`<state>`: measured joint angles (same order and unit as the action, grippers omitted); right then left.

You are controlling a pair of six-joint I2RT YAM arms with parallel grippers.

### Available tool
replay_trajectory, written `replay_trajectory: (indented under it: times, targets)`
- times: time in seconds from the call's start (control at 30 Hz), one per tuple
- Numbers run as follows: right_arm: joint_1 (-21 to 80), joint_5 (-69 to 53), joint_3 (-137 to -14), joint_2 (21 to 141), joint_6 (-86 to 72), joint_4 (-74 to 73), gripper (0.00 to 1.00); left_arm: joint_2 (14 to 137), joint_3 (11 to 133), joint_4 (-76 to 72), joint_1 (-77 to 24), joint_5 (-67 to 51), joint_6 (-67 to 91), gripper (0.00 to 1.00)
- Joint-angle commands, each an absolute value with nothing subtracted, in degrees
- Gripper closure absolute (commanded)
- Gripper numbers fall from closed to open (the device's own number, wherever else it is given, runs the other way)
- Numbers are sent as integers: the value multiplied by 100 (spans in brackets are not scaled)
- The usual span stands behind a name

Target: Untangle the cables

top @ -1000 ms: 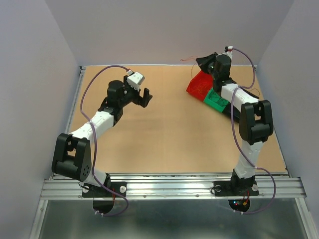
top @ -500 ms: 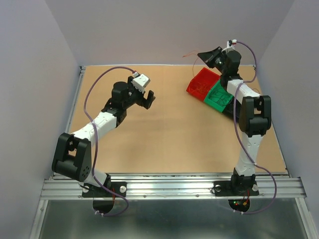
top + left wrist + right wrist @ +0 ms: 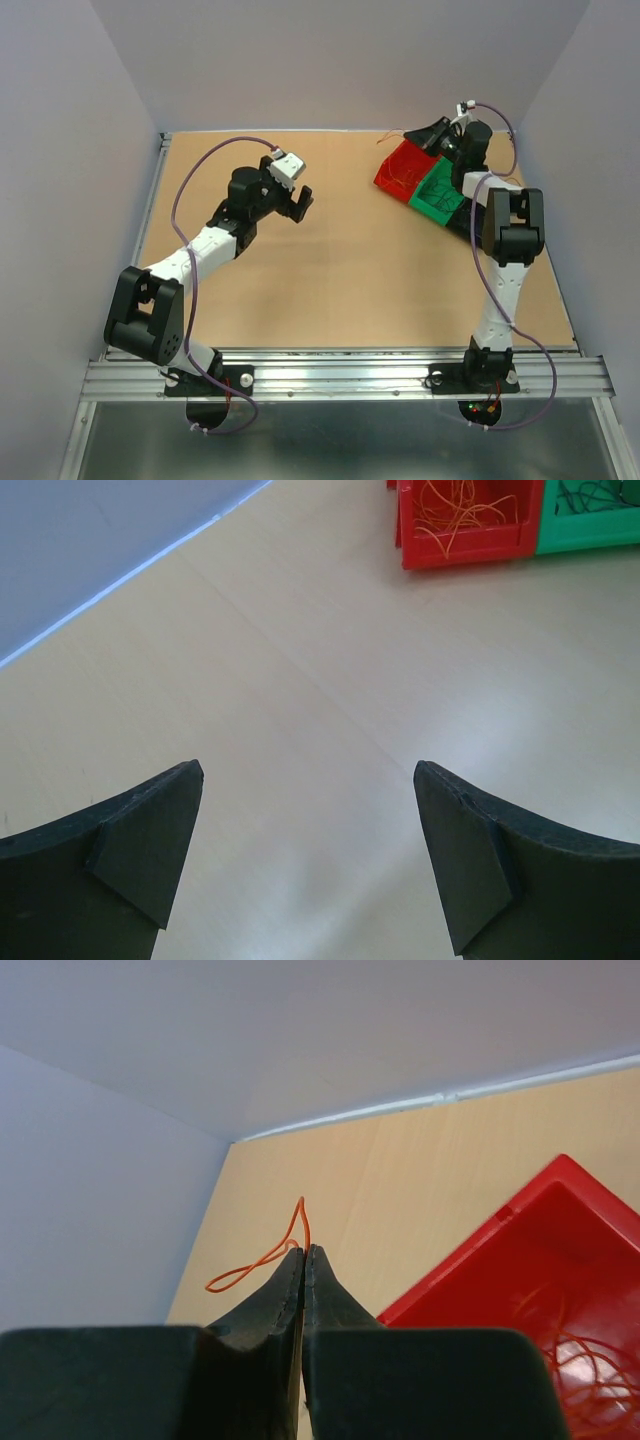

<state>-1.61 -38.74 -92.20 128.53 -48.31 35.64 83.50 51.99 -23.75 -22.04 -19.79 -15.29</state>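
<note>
My right gripper (image 3: 304,1250) is shut on one thin orange cable (image 3: 262,1260), whose loop sticks out to the left of the fingertips. It hangs above the far corner of the red bin (image 3: 545,1250), which holds several curly orange cables (image 3: 585,1365). In the top view the right gripper (image 3: 414,134) is at the back right, over the red bin (image 3: 398,168). My left gripper (image 3: 308,775) is open and empty above bare table. It faces the red bin (image 3: 470,552) with its orange cables (image 3: 452,510). Dark cables (image 3: 592,492) lie in the green bin (image 3: 590,535).
The green bin (image 3: 436,194) sits against the red one, under the right forearm. Grey walls close the table at the back and on both sides. A metal rail (image 3: 340,375) runs along the near edge. The left gripper (image 3: 299,203) hovers left of centre.
The right gripper, still shut on the orange cable, has shifted right and then lowered toward the red bin. The left gripper has drifted slightly right, still open.
</note>
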Motion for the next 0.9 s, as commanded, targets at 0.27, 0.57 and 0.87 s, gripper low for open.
replay_trajectory:
  times: [0.27, 0.57, 0.87]
  targets:
    - [-887, -4237, -8114, 12384, -4351, 4210, 100, 8121, 5089, -2593, -2347, -1723, -1705, 1]
    - [-870, -2876, -7901, 11743, -3129, 2349, 99, 8183, 5159, -2549, -2434, -1591, -1758, 1]
    - [-81, -955, -8742, 11610, -2488, 532, 99, 8174, 5159, -2531, -2496, -1486, -1819, 1]
